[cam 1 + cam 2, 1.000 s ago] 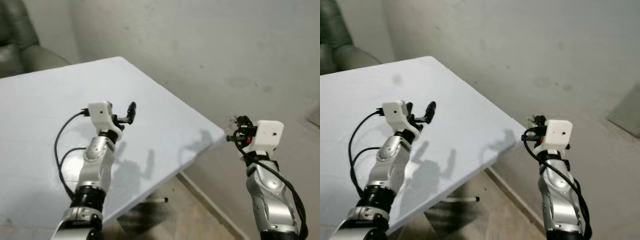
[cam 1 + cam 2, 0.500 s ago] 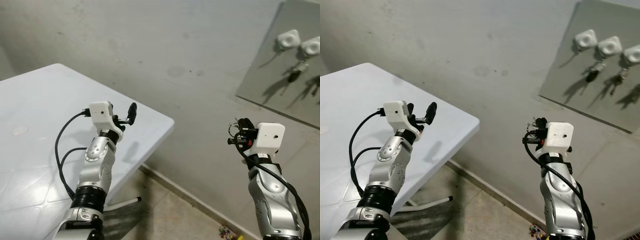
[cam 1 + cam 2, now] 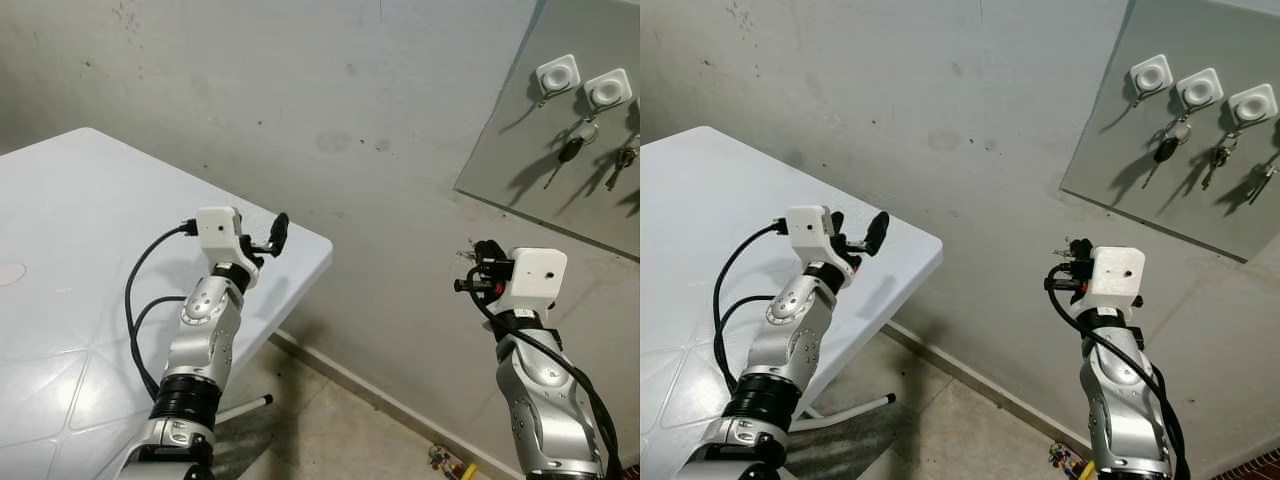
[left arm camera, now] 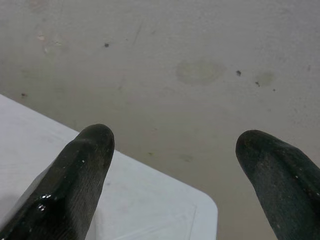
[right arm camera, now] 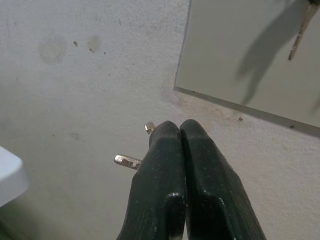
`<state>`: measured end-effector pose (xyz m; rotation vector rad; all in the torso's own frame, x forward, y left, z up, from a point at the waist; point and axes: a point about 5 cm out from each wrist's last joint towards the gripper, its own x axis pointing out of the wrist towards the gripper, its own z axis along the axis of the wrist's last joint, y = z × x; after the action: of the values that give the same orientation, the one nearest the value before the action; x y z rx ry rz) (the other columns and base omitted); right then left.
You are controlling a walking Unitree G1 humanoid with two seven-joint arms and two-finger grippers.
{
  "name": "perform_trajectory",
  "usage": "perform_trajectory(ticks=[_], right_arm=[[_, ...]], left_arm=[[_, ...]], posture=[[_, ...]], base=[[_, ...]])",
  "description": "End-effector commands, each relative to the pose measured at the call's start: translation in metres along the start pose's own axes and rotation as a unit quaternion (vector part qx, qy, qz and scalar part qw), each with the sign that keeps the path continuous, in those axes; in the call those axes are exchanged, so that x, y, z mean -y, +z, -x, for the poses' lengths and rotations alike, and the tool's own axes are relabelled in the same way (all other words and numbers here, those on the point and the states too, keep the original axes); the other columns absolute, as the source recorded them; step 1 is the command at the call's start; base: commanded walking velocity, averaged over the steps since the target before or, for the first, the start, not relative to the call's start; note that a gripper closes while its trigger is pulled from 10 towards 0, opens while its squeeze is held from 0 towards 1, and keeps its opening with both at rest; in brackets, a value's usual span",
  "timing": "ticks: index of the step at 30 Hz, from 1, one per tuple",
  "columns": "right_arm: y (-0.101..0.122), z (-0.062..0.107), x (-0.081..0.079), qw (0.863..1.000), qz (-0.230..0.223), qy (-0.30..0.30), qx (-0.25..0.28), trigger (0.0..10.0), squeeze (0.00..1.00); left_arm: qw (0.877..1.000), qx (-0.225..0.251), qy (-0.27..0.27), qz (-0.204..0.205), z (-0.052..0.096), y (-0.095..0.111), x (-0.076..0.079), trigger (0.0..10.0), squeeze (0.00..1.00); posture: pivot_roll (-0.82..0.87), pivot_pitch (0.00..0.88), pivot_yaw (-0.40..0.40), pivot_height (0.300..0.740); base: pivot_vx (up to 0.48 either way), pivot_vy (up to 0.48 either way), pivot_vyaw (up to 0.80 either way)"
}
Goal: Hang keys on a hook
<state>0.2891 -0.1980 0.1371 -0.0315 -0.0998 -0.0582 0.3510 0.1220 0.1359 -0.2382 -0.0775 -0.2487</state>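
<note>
Grey wall board [image 3: 1200, 130] has one free hook [image 3: 1150, 75] well above the right gripper [image 5: 172, 137], whose fingers are pinched tight on the keys [image 5: 131, 161], so a bad reach could snag the hanging bunches.

Both silver arms were raised with forearms angled upward. The left claw [image 3: 268, 236] hovered over the corner of the white bench [image 3: 60, 250], its two black fingers [image 4: 75, 185] spread wide apart with nothing between them. The right claw [image 3: 1068, 268] was held well to the right of the bench, out past its corner, its fingers [image 5: 160, 175] pressed tightly together, pinching the keys [image 5: 131, 159], whose metal tips stuck out beside them.
</note>
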Motion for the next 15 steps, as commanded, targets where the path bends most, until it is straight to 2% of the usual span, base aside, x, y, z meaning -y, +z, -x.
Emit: perform_trajectory(ticks=[1, 3, 4, 9, 13, 15], right_arm=[[0.0056, -0.0031, 0.0017, 1.0, 0.006, 0.0, 0.007, 10.0, 0.0], [0.0054, -0.0031, 0.0012, 1.0, 0.006, 0.001, 0.007, 10.0, 0.0], [0.0049, -0.0032, 0.0003, 1.0, 0.006, 0.002, 0.006, 10.0, 0.0], [0.004, -0.0035, -0.0016, 1.0, 0.003, 0.005, 0.004, 10.0, 0.0], [0.0036, -0.0033, -0.0022, 1.0, 0.003, 0.005, 0.003, 10.0, 0.0], [0.0029, -0.0031, -0.0028, 1.0, 0.0, 0.006, 0.001, 10.0, 0.0]], left_arm=[[1.0, 0.011, -0.018, -0.012, 0.0011, 0.0033, 0.0059, 10.0, 0.0], [1.0, 0.01, -0.018, -0.016, 0.0017, 0.0027, 0.0061, 10.0, 0.0], [1.0, -0.008, -0.016, -0.011, 0.0016, -0.0015, 0.005, 10.0, 0.0], [1.0, -0.004, -0.009, -0.014, 0.0023, 0.0001, 0.0036, 10.0, 0.0], [1.0, -0.001, -0.003, -0.021, 0.0036, 0.0012, 0.0015, 10.0, 0.0], [1.0, -0.011, 0.002, -0.009, 0.0039, -0.0004, 0.0001, 10.0, 0.0]], posture=[[-0.04, 0.0, -0.056, 0.74], [-0.04, 0.0, -0.056, 0.74], [-0.03, 0.0, -0.059, 0.74], [-0.03, 0.0, -0.059, 0.74], [-0.03, 0.0, -0.059, 0.74], [-0.03, 0.0, -0.059, 0.74]], base=[[0.0, 0.0, -0.74], [0.0, 0.0, -0.74], [0.0, 0.0, -0.74], [-0.289, 0.302, -0.74], [0.0, 0.0, -0.74], [0.0, 0.0, -0.74]])
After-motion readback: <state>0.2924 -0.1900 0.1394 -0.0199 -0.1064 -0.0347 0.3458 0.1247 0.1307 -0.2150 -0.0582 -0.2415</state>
